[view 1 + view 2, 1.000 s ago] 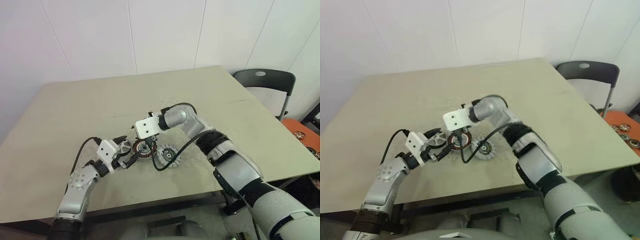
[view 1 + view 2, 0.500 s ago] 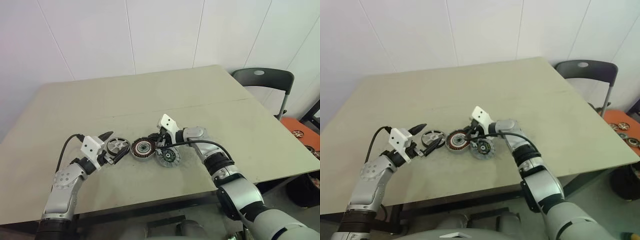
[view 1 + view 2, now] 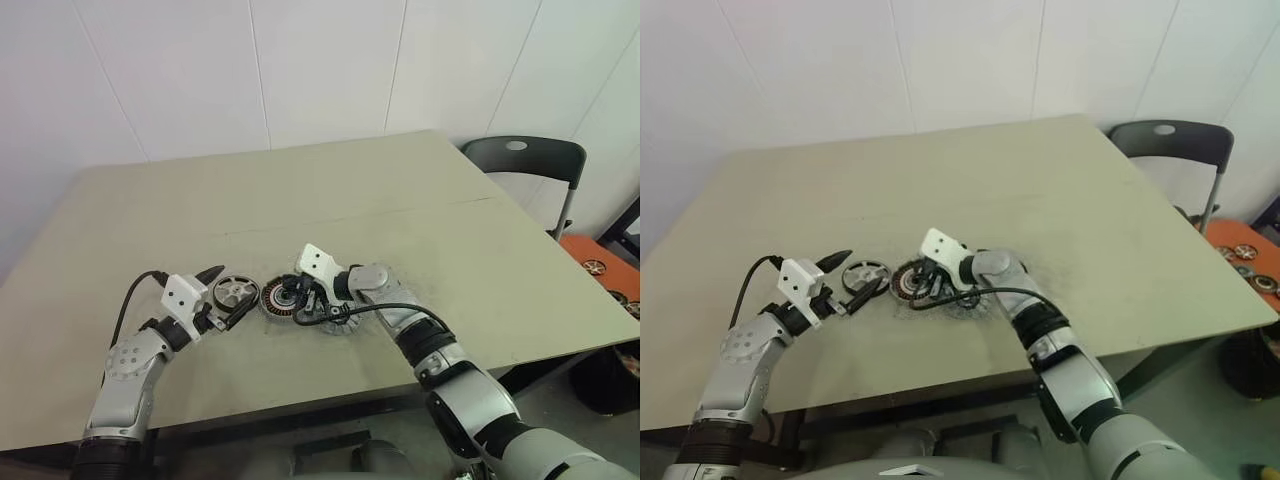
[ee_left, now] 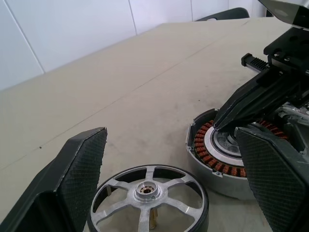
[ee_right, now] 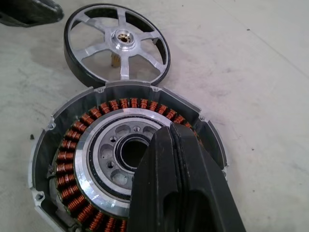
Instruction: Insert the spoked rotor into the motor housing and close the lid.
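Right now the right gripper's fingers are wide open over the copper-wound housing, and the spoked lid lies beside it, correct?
Not quite. The right gripper is shut, its two fingers pressed together over the housing hub, as the right wrist view shows. The lid does lie on the table beside the housing.

right tool blocks the motor housing hub; table beyond lies open.

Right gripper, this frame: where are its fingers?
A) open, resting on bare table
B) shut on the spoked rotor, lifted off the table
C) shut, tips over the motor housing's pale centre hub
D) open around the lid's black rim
C: the right gripper has its two black fingers pressed together, tips over the pale hub of the motor housing, with the lid lying apart beyond it.
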Controlling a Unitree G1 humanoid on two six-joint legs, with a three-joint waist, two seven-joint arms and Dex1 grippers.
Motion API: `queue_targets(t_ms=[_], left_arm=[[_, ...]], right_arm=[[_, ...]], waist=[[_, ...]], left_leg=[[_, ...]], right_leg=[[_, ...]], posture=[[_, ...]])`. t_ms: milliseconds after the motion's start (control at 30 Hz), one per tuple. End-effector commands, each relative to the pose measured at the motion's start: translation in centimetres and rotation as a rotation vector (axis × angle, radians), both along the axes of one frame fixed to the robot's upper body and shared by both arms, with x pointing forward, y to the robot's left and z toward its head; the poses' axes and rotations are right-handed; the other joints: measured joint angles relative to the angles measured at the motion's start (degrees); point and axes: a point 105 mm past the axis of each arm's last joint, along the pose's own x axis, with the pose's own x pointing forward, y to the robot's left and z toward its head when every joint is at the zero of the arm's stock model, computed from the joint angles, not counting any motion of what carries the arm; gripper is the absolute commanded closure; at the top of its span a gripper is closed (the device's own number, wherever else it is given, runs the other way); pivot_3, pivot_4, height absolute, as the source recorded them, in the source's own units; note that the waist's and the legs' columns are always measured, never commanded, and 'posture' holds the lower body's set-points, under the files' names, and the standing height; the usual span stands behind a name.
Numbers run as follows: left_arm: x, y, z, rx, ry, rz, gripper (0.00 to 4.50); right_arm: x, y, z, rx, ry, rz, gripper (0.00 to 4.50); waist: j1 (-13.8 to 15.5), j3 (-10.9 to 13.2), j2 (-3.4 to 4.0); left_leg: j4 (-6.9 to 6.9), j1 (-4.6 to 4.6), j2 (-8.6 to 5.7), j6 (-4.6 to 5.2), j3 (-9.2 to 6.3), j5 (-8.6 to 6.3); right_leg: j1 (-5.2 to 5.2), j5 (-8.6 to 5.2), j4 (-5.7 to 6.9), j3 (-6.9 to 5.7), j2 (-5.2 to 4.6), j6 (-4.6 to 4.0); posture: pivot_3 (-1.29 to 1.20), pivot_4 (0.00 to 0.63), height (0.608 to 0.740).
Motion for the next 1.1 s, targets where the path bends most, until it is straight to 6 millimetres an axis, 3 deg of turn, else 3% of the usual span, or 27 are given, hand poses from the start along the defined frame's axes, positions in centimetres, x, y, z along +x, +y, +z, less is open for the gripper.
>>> queue_targets(t_ms=[33, 133, 333, 500, 600, 933, 1100], left_arm=[[0.2, 0.4, 1.1, 0.009, -0.051, 0.008, 0.0], [0.1, 0.5, 1.1, 0.012, -0.05, 0.01, 0.0], [0.1, 0.6, 1.0, 0.017, -0.049, 0.012, 0.0], [0.2, 0.4, 1.0, 0.018, -0.05, 0.008, 0.0], [0.2, 0.3, 0.9, 0.018, -0.048, 0.006, 0.0], [0.3, 0.3, 1.0, 0.021, -0.051, 0.007, 0.0], [0.3, 0.2, 1.1, 0.02, -0.051, 0.006, 0.0]], right_arm=[[-2.5, 2.2, -1.0, -0.036, 0.028, 0.137, 4.48], [-3.9, 2.2, -1.7, -0.042, 0.1, 0.2, 4.48], [-2.6, 2.9, -0.1, 0.114, 0.203, 0.064, 4.48], [-2.2, 3.2, -0.9, 0.127, 0.2, -0.026, 4.48], [-1.9, 3.7, 0.3, 0.233, 0.234, -0.058, 4.48], [-3.4, 3.3, 1.4, 0.265, 0.285, 0.075, 4.48], [-3.7, 2.9, 1.0, 0.211, 0.265, 0.096, 4.48]], waist=[[-0.4, 0.0, 0.0], [-1.2, 0.0, -0.02], [-1.3, 0.0, -0.02], [-1.1, 0.0, -0.01], [-1.1, 0.0, -0.02], [-1.0, 0.0, -0.01], [-1.0, 0.0, -0.01]], left_leg=[[-0.02, 0.0, 0.0, 0.0, 0.0, 0.0], [-0.03, 0.0, 0.01, 0.0, 0.0, 0.0], [-0.03, 0.13, 0.03, 0.0, -0.01, 0.0], [-0.02, 0.13, 0.03, 0.0, -0.01, 0.0], [-0.02, 0.13, 0.03, -0.01, -0.01, 0.0], [0.01, 0.1, 0.02, -0.01, -0.01, 0.0], [0.02, 0.1, 0.02, -0.01, -0.01, 0.0]], right_leg=[[-0.01, 0.0, 0.0, 0.0, 0.0, 0.0], [0.0, 0.0, -0.01, 0.01, 0.0, 0.0], [0.1, 0.0, 0.03, 0.03, 0.03, 0.01], [0.09, 0.0, 0.04, 0.02, 0.04, 0.01], [0.09, 0.0, 0.05, 0.02, 0.03, 0.01], [0.1, 0.0, 0.03, 0.02, 0.02, 0.02], [0.1, -0.01, 0.04, 0.01, 0.02, 0.02]], posture=[[0.0, 0.0, 0.74], [0.0, 0.0, 0.74], [0.0, 0.0, 0.74], [0.0, 0.0, 0.74], [0.0, 0.0, 0.74], [0.0, 0.0, 0.74], [0.0, 0.0, 0.74]])
